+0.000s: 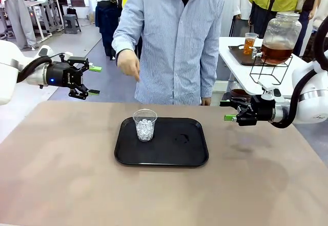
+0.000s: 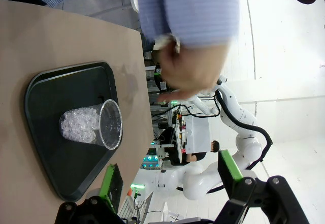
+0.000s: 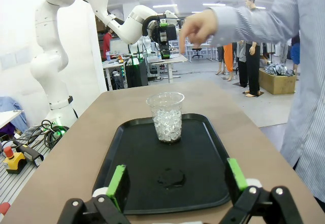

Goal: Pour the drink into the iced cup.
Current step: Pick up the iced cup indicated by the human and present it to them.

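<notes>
The iced cup (image 1: 145, 124), clear plastic and part-filled with ice cubes, stands upright at the left of a black tray (image 1: 169, 157). The amber drink sits in a small clear cup (image 1: 249, 44) on a side table at the back right. My left gripper (image 1: 94, 80) hangs open in the air, to the left of the tray and above table height. My right gripper (image 1: 228, 110) is open to the right of the tray, pointing at it. The left wrist view has the iced cup (image 2: 91, 125) ahead of the open left gripper (image 2: 171, 176). In the right wrist view the iced cup (image 3: 166, 116) stands beyond the open right gripper (image 3: 176, 179).
A person stands at the far side, one hand (image 1: 129, 64) raised above the table's far edge. A big glass jar (image 1: 279, 36) of amber liquid stands on a wire rack on the side table. A faint wet ring (image 1: 180, 138) marks the tray's right half.
</notes>
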Tool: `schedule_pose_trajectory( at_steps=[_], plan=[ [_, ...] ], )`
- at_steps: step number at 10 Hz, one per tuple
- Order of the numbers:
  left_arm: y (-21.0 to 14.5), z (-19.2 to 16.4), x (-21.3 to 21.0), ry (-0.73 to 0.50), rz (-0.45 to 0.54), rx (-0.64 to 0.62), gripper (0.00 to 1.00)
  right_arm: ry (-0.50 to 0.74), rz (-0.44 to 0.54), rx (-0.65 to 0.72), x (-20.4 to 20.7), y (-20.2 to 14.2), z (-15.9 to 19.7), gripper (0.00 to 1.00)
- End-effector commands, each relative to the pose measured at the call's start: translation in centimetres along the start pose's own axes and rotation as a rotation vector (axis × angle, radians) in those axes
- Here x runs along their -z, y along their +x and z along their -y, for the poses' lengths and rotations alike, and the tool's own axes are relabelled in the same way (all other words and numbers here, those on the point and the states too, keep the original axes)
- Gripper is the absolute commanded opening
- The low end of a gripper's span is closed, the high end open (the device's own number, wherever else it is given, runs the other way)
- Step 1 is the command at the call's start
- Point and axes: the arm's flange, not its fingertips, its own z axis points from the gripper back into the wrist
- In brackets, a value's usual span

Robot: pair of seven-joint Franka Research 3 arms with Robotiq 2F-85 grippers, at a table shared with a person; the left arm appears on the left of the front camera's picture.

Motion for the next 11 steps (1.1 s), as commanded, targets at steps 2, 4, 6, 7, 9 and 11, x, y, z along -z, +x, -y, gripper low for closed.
schedule_pose_trajectory(
  at_steps=[2, 4, 6, 7, 9, 11],
  plan=[
    [0.03, 0.08, 0.05, 0.002, 0.002, 0.003, 1.00, 0.001, -0.001, 0.002, 0.09, 0.28, 0.06, 1.00],
    [0.03, 0.08, 0.05, 0.002, 0.002, 0.003, 1.00, 0.001, -0.001, 0.002, 0.09, 0.28, 0.06, 1.00],
    [0.03, 0.08, 0.05, 0.002, 0.002, 0.003, 1.00, 0.001, -0.001, 0.002, 0.09, 0.28, 0.06, 1.00],
    [0.03, 0.08, 0.05, 0.002, 0.002, 0.003, 1.00, 0.001, -0.001, 0.002, 0.09, 0.28, 0.06, 1.00],
    [0.03, 0.08, 0.05, 0.002, 0.002, 0.003, 1.00, 0.001, -0.001, 0.002, 0.09, 0.28, 0.06, 1.00],
    [0.03, 0.08, 0.05, 0.002, 0.002, 0.003, 1.00, 0.001, -0.001, 0.002, 0.09, 0.28, 0.06, 1.00]
  ],
)
